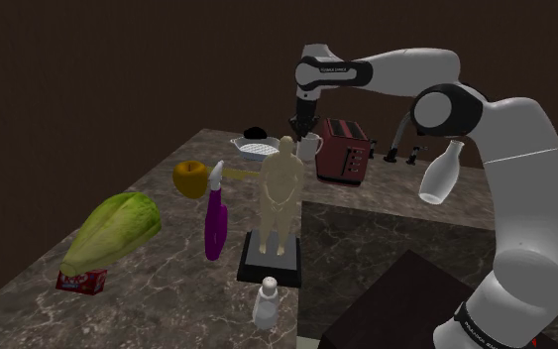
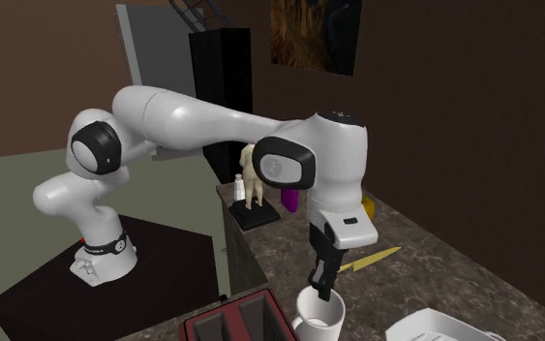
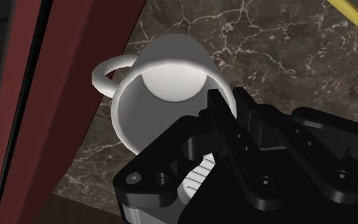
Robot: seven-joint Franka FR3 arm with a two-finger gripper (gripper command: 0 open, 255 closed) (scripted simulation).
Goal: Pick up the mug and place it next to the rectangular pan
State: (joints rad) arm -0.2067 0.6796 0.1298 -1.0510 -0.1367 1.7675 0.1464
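Note:
A white mug (image 1: 311, 148) (image 2: 318, 316) (image 3: 165, 83) stands upright on the dark marble counter, right beside a red toaster (image 1: 343, 151). My black gripper (image 1: 304, 133) (image 2: 317, 289) (image 3: 231, 105) comes down from above and is shut on the mug's rim, one finger inside and one outside, opposite the handle. The rectangular pan (image 1: 255, 149) (image 2: 437, 326) is white and lies just past the mug, toward the shoulder view's left. Whether the mug's base touches the counter I cannot tell.
A tan statue on a black base (image 1: 279, 198), a purple spray bottle (image 1: 214, 220), a yellow apple (image 1: 190, 178), a lettuce (image 1: 113, 230), a red box (image 1: 80, 281) and a white shaker (image 1: 266, 302) crowd the counter. A white bottle (image 1: 442, 171) sits to the right of the toaster in the shoulder view.

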